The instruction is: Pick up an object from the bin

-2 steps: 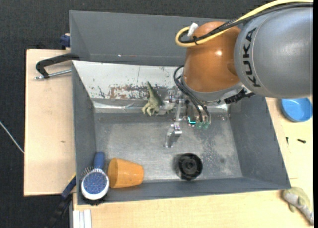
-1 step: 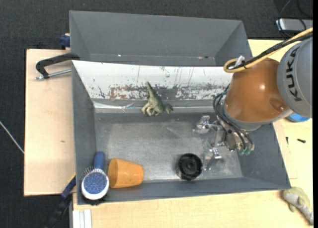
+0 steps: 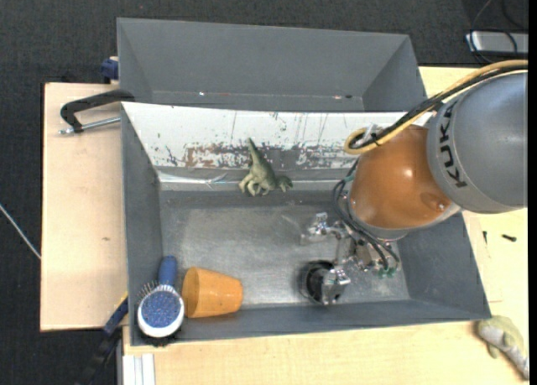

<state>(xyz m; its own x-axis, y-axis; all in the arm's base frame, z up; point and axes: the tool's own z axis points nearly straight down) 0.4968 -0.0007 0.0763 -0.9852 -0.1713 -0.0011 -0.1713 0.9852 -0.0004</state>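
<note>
A small black round thing (image 3: 314, 282) is sitting on the floor of the bin (image 3: 235, 241) by the front wall, right of centre. The gripper (image 3: 339, 277) is hanging right against it. How far the claw is open, or whether it has hold, I cannot tell. At front left an orange cup (image 3: 211, 292) is lying beside a blue brush (image 3: 160, 308), and a green dinosaur (image 3: 262, 175) is standing at the back wall.

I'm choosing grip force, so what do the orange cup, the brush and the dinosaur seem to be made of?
The cup looks like smooth matte plastic, evenly orange. The brush seems plastic too: blue handle and white rim around a speckled blue face. The dinosaur is olive-green and moulded, plastic or rubber; I cannot tell which.
</note>
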